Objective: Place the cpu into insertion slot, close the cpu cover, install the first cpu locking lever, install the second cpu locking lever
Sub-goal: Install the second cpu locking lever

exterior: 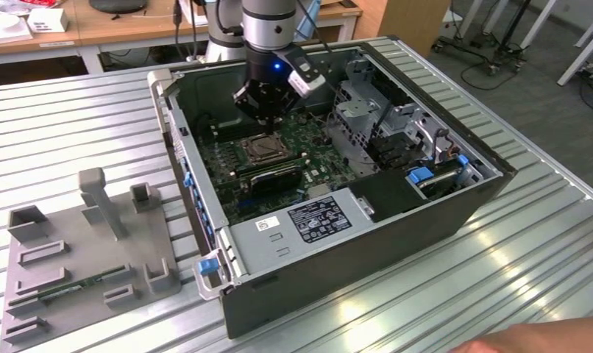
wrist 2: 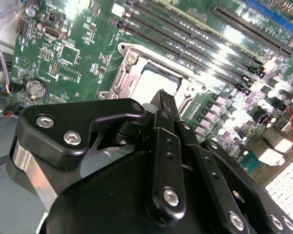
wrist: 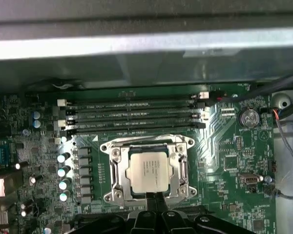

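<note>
An open computer case [exterior: 375,213] lies on its side on the ribbed metal worktop [exterior: 81,132], its green circuit board [exterior: 307,158] facing up. The case walls ring the board on all sides, and a metal drive cage [exterior: 360,110] stands close at the exterior view's right of the arm, so free room is mainly straight above the board.

In the first wrist view the cpu [wrist: 147,171] lies flat in the insertion slot [wrist: 180,171], its square edges parallel to the slot's rim and to the long black memory slots [wrist: 132,114] just beside it. The cpu cover [wrist: 146,145] frames the chip; I cannot tell whether it lies fully down.

The claw [wrist: 155,196] hangs just above the slot's near edge, its two fingers [wrist 2: 165,105] pressed together with nothing between them, their tips close beside the cpu but apart from it. In the exterior view the claw [exterior: 267,121] sits over the slot.

A grey fixture tray [exterior: 81,250] rests on the worktop close beside the case.
</note>
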Available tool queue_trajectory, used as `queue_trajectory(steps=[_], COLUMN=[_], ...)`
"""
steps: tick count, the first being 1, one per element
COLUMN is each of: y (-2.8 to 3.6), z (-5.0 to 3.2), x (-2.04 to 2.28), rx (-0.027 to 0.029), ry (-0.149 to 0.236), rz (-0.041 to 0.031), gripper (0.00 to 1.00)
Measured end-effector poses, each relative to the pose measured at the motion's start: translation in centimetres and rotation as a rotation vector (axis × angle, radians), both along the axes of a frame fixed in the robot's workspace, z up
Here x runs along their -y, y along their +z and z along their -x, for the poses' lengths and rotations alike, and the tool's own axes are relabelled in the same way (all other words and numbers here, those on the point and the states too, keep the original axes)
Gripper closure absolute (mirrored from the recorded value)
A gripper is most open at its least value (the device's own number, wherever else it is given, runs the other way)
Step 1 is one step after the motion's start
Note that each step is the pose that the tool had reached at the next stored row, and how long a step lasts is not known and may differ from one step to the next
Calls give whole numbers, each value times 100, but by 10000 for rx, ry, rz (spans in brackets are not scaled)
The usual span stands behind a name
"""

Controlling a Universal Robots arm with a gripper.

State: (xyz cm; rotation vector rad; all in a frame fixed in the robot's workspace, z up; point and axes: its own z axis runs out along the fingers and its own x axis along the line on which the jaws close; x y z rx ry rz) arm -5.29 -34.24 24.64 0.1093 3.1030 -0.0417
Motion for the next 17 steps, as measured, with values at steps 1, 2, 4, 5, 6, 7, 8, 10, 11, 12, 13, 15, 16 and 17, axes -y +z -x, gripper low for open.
queue_trajectory(steps=[1,2,4,5,6,7,8,10,11,12,13,15,16,17], y=[0,0,-1,0,0,-1,-1,-1,-1,-1,0,-1,-1,0], z=[0,0,0,0,0,0,0,0,0,0,0,0,0,0], x=[18,38,86,109,131,150,166,172,172,172,172,173,173,173], rx=[2,2,4,4,4,5,6,6,6,6,5,6,6,5], ry=[1,1,1,0,0,0,0,-1,-1,-1,0,0,0,0], rz=[0,-1,-1,0,0,-1,-1,-2,-1,-1,0,-1,-1,-1], gripper=[89,89,89,89,89,89,89,89,89,89,89,89,89,89])
